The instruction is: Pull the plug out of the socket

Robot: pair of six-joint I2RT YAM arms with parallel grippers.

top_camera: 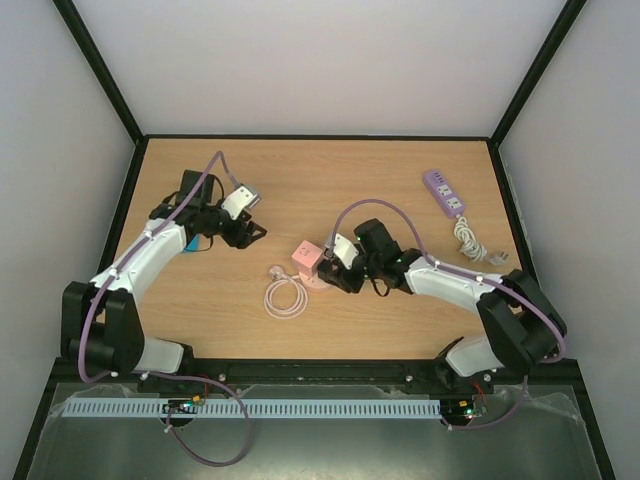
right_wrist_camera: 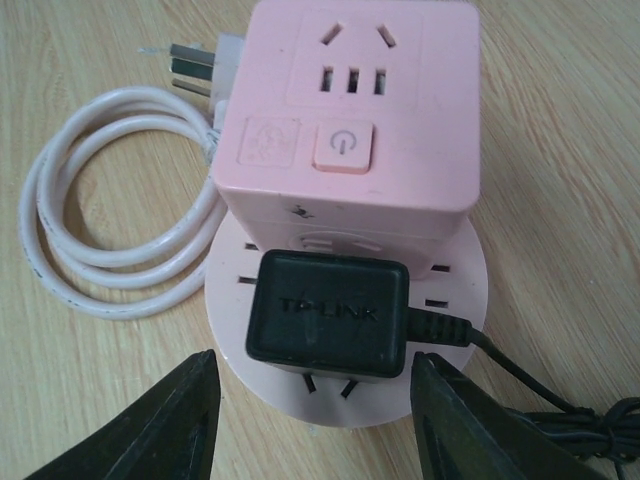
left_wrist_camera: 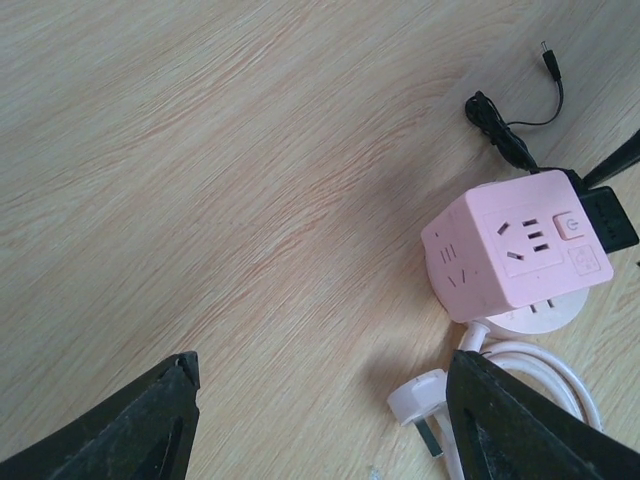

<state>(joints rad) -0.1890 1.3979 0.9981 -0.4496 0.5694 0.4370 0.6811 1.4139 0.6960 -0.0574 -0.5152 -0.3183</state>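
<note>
A pink cube socket (top_camera: 305,257) on a round pale base sits mid-table; it also shows in the right wrist view (right_wrist_camera: 355,110) and the left wrist view (left_wrist_camera: 515,245). A black TP-LINK plug adapter (right_wrist_camera: 328,312) is plugged into its near side, its black cable (right_wrist_camera: 530,385) trailing right. My right gripper (right_wrist_camera: 315,420) is open, its fingers flanking the adapter just short of it, not touching; in the top view it (top_camera: 335,268) is right beside the socket. My left gripper (left_wrist_camera: 320,420) is open and empty over bare wood, left of the socket; in the top view it (top_camera: 252,228) hovers apart.
The socket's white coiled cord (top_camera: 285,297) with its own white plug (left_wrist_camera: 425,405) lies left of the socket. A purple power strip (top_camera: 443,193) with a white cord (top_camera: 468,240) lies at the back right. Black frame rails bound the wooden table (top_camera: 330,170).
</note>
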